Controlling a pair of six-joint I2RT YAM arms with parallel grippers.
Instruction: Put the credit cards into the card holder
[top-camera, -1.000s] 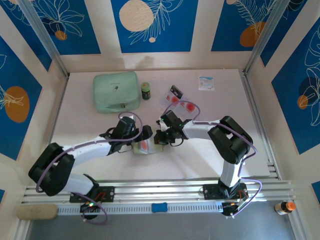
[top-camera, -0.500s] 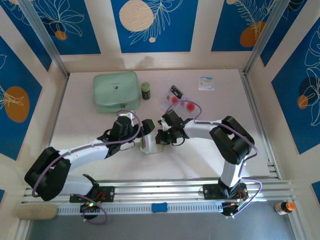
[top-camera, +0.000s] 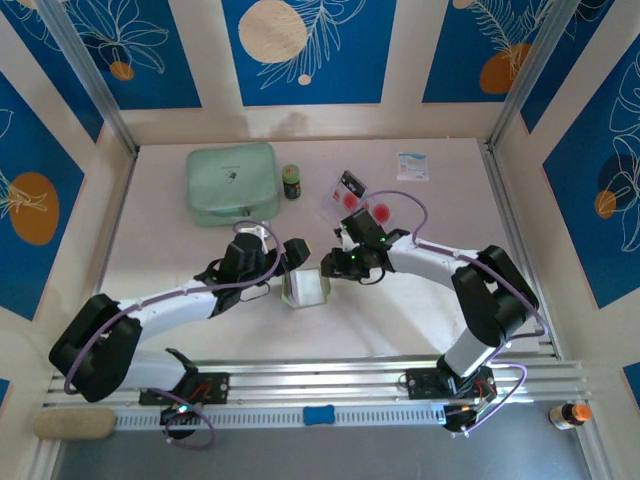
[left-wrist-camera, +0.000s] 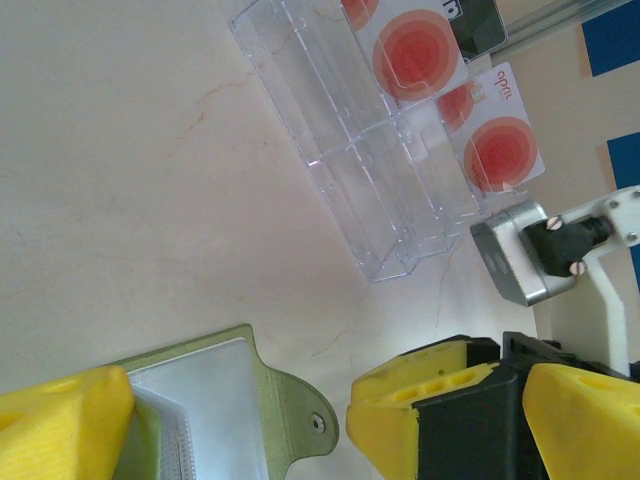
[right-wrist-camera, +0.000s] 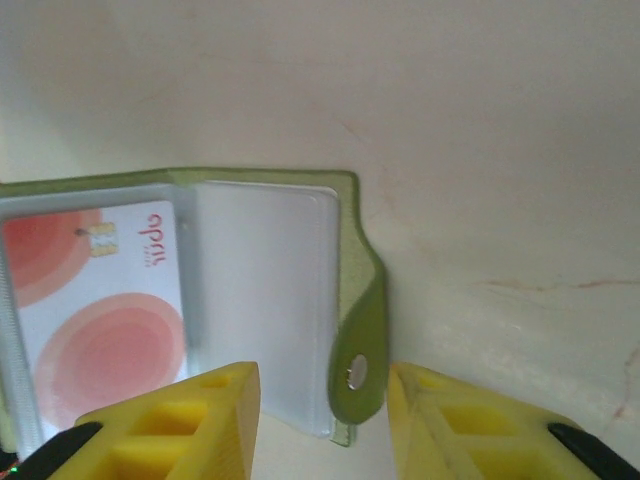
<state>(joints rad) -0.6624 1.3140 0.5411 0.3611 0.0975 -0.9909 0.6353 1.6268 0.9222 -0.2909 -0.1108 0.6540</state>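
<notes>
Partly open — right hand (right-wrist-camera: 322, 402), seemingly empty

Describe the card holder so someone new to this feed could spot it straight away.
From the large mint-green zip case at the far left of the table, come nearer and rightward to mid-table. There lies the card holder, a small olive-green wallet lying open. Unlike the clear tray behind it, it is opaque green with a snap tab and sleeves, one holding a red-circled card.
</notes>
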